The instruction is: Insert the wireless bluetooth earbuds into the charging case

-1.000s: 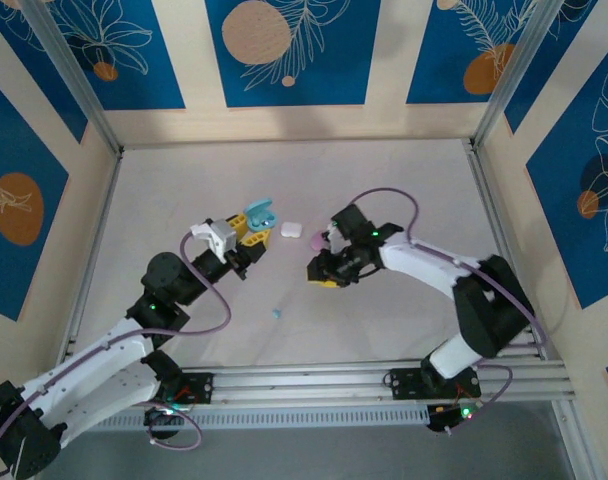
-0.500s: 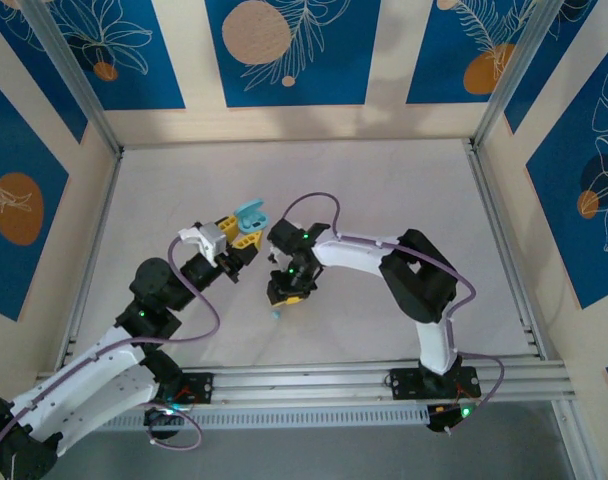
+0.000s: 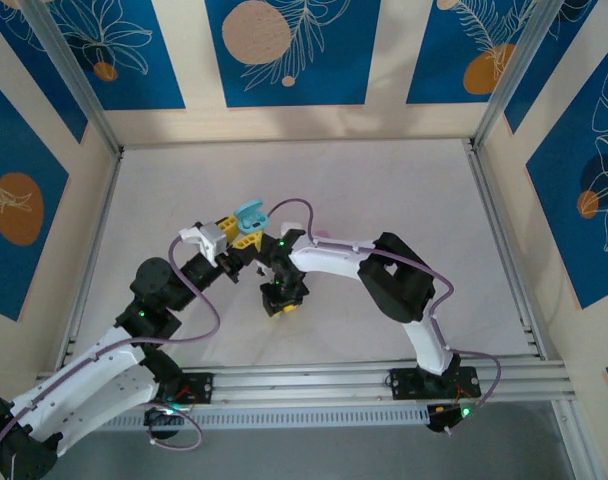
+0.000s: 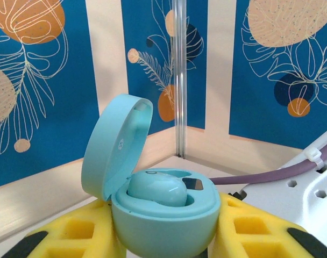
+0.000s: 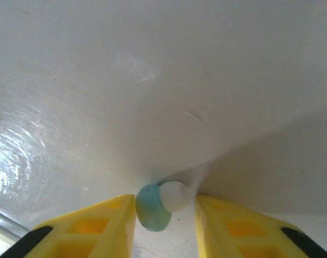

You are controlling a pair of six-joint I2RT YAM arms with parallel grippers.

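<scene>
My left gripper is shut on an open teal charging case, which it holds upright off the table with the lid tipped back. One teal earbud sits in the case, and the slot beside it shows bare. My right gripper points down at the table just right of the left one. It is open, its yellow fingers standing on either side of a loose teal earbud with a white tip. That earbud lies on the table, against the left finger and apart from the right one.
A small pink shape peeks out behind the right arm. Blue patterned walls enclose the white table on three sides. An aluminium rail runs along the near edge. The two arms are close together at the table's middle.
The right arm swung left from beside the pink thing and came down over the loose teal earbud. The left gripper drew back a little with the teal case.
</scene>
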